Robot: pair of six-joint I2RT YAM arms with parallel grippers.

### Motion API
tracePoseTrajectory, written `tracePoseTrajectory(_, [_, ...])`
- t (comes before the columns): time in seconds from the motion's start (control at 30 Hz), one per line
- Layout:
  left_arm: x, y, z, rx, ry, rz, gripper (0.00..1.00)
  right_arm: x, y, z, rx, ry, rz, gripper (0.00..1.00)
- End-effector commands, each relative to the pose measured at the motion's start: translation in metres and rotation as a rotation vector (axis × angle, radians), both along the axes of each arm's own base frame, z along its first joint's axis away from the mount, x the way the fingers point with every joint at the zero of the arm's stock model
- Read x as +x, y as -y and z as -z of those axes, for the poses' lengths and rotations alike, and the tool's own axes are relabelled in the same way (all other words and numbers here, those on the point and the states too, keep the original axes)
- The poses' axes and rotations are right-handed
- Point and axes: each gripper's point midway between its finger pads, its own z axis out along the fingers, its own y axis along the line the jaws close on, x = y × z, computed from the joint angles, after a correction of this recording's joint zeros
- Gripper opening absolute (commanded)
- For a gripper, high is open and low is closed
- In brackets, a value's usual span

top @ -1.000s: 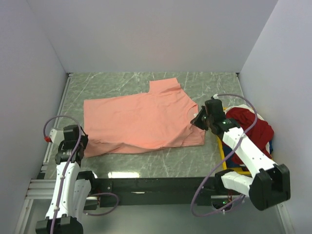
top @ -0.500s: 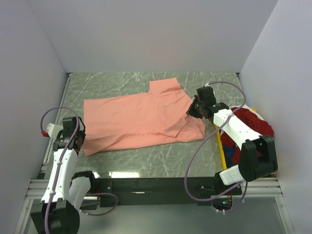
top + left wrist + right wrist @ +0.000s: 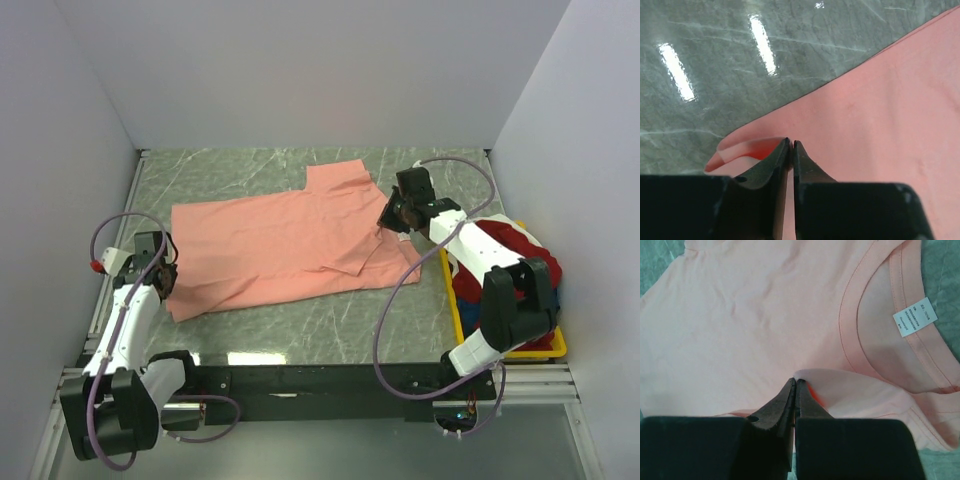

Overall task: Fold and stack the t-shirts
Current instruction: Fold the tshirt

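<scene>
At the lower left of the overhead view, the left pincer (image 3: 166, 284) sits at the near-left corner of the salmon-pink t-shirt (image 3: 280, 245). Its wrist view shows the left pincer (image 3: 791, 143) with its jaws pressed together on a small raised fold of that salmon-pink t-shirt (image 3: 880, 115). The cloth curls up off the grey marbled bench (image 3: 740, 60) at the tips.

The shirt lies spread across the middle of the bench (image 3: 250, 170). One sleeve points toward the top of the frame. The near-right part is folded over, forming a diagonal crease.

Right of centre, the right pincer (image 3: 386, 222) rests on the shirt's right edge. In its wrist view the right pincer (image 3: 795, 381) has its jaws closed on a pinched ridge of the salmon-pink t-shirt (image 3: 765, 315), just below the collar (image 3: 900, 270), where a white label (image 3: 914, 316) shows inside the neck.

At the far right, a deep red t-shirt (image 3: 520, 255) lies heaped in a yellow bin (image 3: 555, 345), partly hidden behind the right arm.
</scene>
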Motion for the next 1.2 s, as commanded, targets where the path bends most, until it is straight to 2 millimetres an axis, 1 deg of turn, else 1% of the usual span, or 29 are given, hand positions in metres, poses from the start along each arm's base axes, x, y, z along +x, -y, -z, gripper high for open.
tracePoseTrajectory(0.0, [0.021, -0.008, -0.018, 0.045, 0.042, 0.013, 0.15, 0.018, -0.006, -0.016, -0.004, 0.065, -0.013, 0.0])
tracePoseTrajectory(0.03, [0.025, -0.008, -0.02, 0.045, 0.045, 0.018, 0.16, 0.02, -0.007, -0.017, -0.003, 0.066, -0.014, 0.0])
tracePoseTrajectory(0.07, [0.027, -0.008, -0.02, 0.045, 0.047, 0.023, 0.18, 0.021, -0.007, -0.013, -0.007, 0.054, -0.015, 0.0])
tracePoseTrajectory(0.1, [0.029, -0.008, -0.017, 0.045, 0.032, 0.03, 0.22, 0.022, -0.007, -0.012, -0.012, 0.049, -0.017, 0.0])
tracePoseTrajectory(0.13, [0.033, -0.008, -0.019, 0.048, 0.035, 0.039, 0.25, 0.024, -0.007, -0.013, -0.011, 0.049, -0.016, 0.0])
tracePoseTrajectory(0.2, [0.036, -0.009, -0.016, 0.051, 0.01, 0.053, 0.31, 0.026, -0.008, -0.008, -0.021, 0.036, -0.021, 0.0])
tracePoseTrajectory(0.27, [0.041, -0.011, -0.019, 0.063, 0.011, 0.06, 0.38, 0.027, -0.01, -0.007, -0.021, 0.033, -0.024, 0.0])
tracePoseTrajectory(0.3, [0.044, -0.011, -0.019, 0.068, -0.002, 0.074, 0.42, 0.028, -0.009, -0.008, -0.024, 0.035, -0.021, 0.01])
tracePoseTrajectory(0.37, [0.044, -0.011, -0.017, 0.067, -0.025, 0.09, 0.46, 0.028, -0.009, -0.006, -0.024, 0.027, -0.024, 0.04])
tracePoseTrajectory(0.4, [0.044, -0.012, -0.019, 0.073, -0.035, 0.091, 0.46, 0.028, -0.009, -0.007, -0.025, 0.026, -0.023, 0.06])
tracePoseTrajectory(0.43, [0.041, -0.013, -0.019, 0.077, -0.047, 0.079, 0.45, 0.027, -0.008, -0.006, -0.024, 0.026, -0.022, 0.13])
tracePoseTrajectory(0.5, [0.029, -0.015, -0.017, 0.079, -0.064, 0.043, 0.46, 0.025, -0.008, -0.009, -0.017, 0.031, -0.018, 0.19])
tracePoseTrajectory(0.53, [0.023, -0.015, -0.013, 0.078, -0.075, 0.034, 0.46, 0.023, -0.008, -0.007, -0.016, 0.03, -0.015, 0.19])
tracePoseTrajectory(0.57, [0.017, -0.015, -0.013, 0.079, -0.078, 0.024, 0.46, 0.022, -0.007, -0.01, -0.008, 0.038, -0.007, 0.2])
tracePoseTrajectory(0.63, [0.008, -0.016, -0.008, 0.079, -0.091, -0.004, 0.45, 0.016, -0.006, -0.004, -0.003, 0.036, -0.006, 0.21])
tracePoseTrajectory(0.7, [0.003, -0.015, -0.005, 0.069, -0.104, -0.019, 0.46, 0.013, -0.011, -0.005, 0.035, 0.045, -0.014, 0.22])
tracePoseTrajectory(0.73, [0.003, -0.013, -0.003, 0.054, -0.103, -0.016, 0.45, 0.007, -0.012, 0.0, 0.042, 0.034, -0.019, 0.22])
tracePoseTrajectory(0.77, [0.005, -0.011, -0.003, 0.042, -0.098, -0.009, 0.45, 0.004, -0.014, -0.002, 0.061, 0.038, -0.023, 0.22])
tracePoseTrajectory(0.8, [0.007, -0.01, -0.003, 0.034, -0.097, -0.005, 0.43, -0.001, -0.014, 0.003, 0.065, 0.033, -0.024, 0.22])
tracePoseTrajectory(0.83, [0.008, -0.006, -0.001, 0.013, -0.099, 0.002, 0.44, -0.004, -0.017, 0.003, 0.069, 0.039, -0.029, 0.22])
tracePoseTrajectory(0.87, [0.008, -0.004, 0.001, 0.002, -0.108, 0.0, 0.43, -0.007, -0.018, -0.002, 0.079, 0.055, -0.03, 0.22])
tracePoseTrajectory(0.9, [0.008, -0.002, 0.004, -0.012, -0.113, 0.0, 0.43, -0.014, -0.02, 0.003, 0.086, 0.043, -0.035, 0.22])
tracePoseTrajectory(0.93, [0.007, 0.002, 0.007, -0.033, -0.119, 0.003, 0.43, -0.019, -0.027, -0.002, 0.103, 0.056, -0.05, 0.22])
tracePoseTrajectory(1.0, [0.006, 0.006, 0.013, -0.063, -0.13, 0.004, 0.41, -0.028, -0.038, -0.002, 0.135, 0.067, -0.069, 0.22])
tracePoseTrajectory(1.03, [0.007, 0.009, 0.015, -0.074, -0.131, 0.007, 0.41, -0.03, -0.042, -0.003, 0.141, 0.072, -0.074, 0.22])
tracePoseTrajectory(1.07, [0.007, 0.01, 0.016, -0.087, -0.131, -0.003, 0.4, -0.034, -0.051, -0.007, 0.149, 0.084, -0.091, 0.23])
tracePoseTrajectory(1.13, [0.008, 0.015, 0.018, -0.102, -0.133, 0.001, 0.39, -0.032, -0.054, -0.007, 0.147, 0.088, -0.094, 0.23])
tracePoseTrajectory(1.17, [0.008, 0.017, 0.02, -0.107, -0.144, 0.002, 0.38, -0.032, -0.054, -0.004, 0.145, 0.079, -0.092, 0.23])
